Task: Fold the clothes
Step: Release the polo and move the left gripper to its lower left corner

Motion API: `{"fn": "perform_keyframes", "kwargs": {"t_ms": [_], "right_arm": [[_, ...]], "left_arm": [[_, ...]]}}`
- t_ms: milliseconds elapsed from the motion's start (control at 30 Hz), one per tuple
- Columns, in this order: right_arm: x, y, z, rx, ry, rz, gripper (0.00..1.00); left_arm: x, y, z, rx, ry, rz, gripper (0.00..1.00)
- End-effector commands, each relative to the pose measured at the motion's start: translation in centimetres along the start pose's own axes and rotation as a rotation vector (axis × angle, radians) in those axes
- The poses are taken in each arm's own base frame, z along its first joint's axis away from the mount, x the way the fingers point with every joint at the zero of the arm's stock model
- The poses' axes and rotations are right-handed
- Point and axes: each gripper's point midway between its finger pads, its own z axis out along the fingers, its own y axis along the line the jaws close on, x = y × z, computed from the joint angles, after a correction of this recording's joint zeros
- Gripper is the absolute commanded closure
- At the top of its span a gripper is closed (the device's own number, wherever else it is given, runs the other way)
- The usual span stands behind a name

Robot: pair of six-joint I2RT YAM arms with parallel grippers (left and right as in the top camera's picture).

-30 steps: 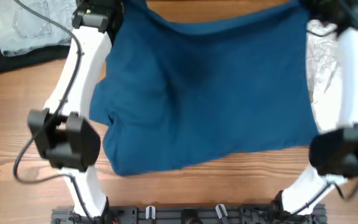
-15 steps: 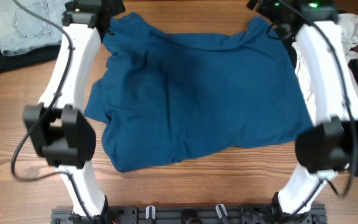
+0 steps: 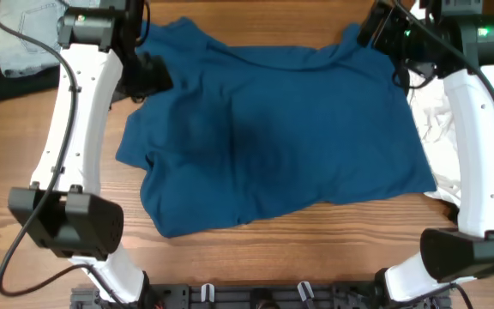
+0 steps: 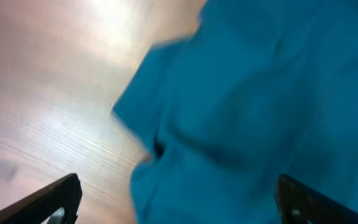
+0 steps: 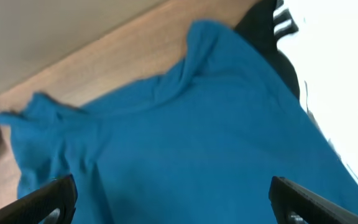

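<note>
The clothes, a dark blue T-shirt (image 3: 273, 129), lie spread and wrinkled across the middle of the wooden table. My left gripper (image 3: 151, 75) hovers over the shirt's left edge, open, with nothing between its fingers. My right gripper (image 3: 377, 33) hovers over the far right corner, also open and empty. In the left wrist view the shirt (image 4: 253, 93) lies blurred below the wide-apart gripper (image 4: 179, 205), with bare wood to its left. In the right wrist view the shirt (image 5: 185, 143) fills the space under the open gripper (image 5: 173, 202).
Pale blue denim (image 3: 24, 34) on a black cloth (image 3: 11, 81) lies at the far left corner. A white garment (image 3: 440, 129) lies under the right arm, beside the shirt's right edge. The right wrist view shows that white garment (image 5: 347, 81) and a dark item (image 5: 269, 37).
Both grippers have opened and let go of the shirt's far corners. The shirt has dropped flat onto the table. Both arms have drawn back, toward the near side.
</note>
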Motion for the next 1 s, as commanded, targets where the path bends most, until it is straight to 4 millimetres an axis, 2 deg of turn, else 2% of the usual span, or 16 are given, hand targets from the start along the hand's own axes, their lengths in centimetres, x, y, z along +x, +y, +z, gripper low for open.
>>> {"fn": "perform_keyframes", "kwargs": {"t_ms": [0, 167, 233, 300, 367, 467, 533, 567, 633, 700, 767, 967], "right_arm": [[1.7, 0.5, -1.4, -0.012, 0.032, -0.039, 0.0], [2.8, 0.1, -1.2, 0.009, 0.075, -0.042, 0.0], [3.1, -0.1, -1.2, 0.014, 0.086, -0.042, 0.0], [3.7, -0.5, -1.2, 0.03, 0.114, -0.044, 0.0], [4.0, -0.6, -1.3, 0.035, 0.126, -0.068, 0.0], [3.8, -0.7, -1.2, 0.038, 0.116, -0.074, 0.0], [3.4, -0.5, -1.2, 0.03, 0.101, -0.074, 0.0], [3.3, -0.4, -1.2, 0.026, 0.093, -0.073, 0.0], [3.0, -0.2, -1.1, 0.021, 0.083, -0.074, 0.0], [2.8, -0.1, -1.1, 0.015, 0.074, -0.089, 0.0], [2.6, 0.0, -1.1, 0.012, 0.069, -0.092, 0.0], [2.6, 0.0, -1.0, 0.011, 0.066, -0.096, 0.0]], "left_arm": [[2.4, 1.8, -3.9, 0.019, -0.016, -0.059, 0.0], [6.3, 4.4, -6.3, 0.015, -0.005, -0.121, 0.0], [8.1, 5.4, -6.3, 0.011, 0.001, -0.16, 0.0], [10.9, 6.7, -5.7, 0.008, 0.023, -0.206, 0.0], [14.4, 6.7, -4.1, 0.069, 0.076, -0.216, 0.0], [19.0, 5.8, -0.5, 0.184, 0.164, -0.217, 0.0], [21.7, 4.8, 1.9, 0.258, 0.233, -0.217, 0.01], [23.6, 4.0, 3.6, 0.314, 0.3, -0.219, 0.03], [25.8, 3.6, 5.5, 0.337, 0.378, -0.235, 0.06], [27.5, 4.2, 7.7, 0.298, 0.424, -0.25, 0.06], [27.5, 4.1, 8.9, 0.299, 0.412, -0.247, 0.06], [24.9, 4.7, 11.0, 0.235, 0.287, -0.239, 0.07]]}}
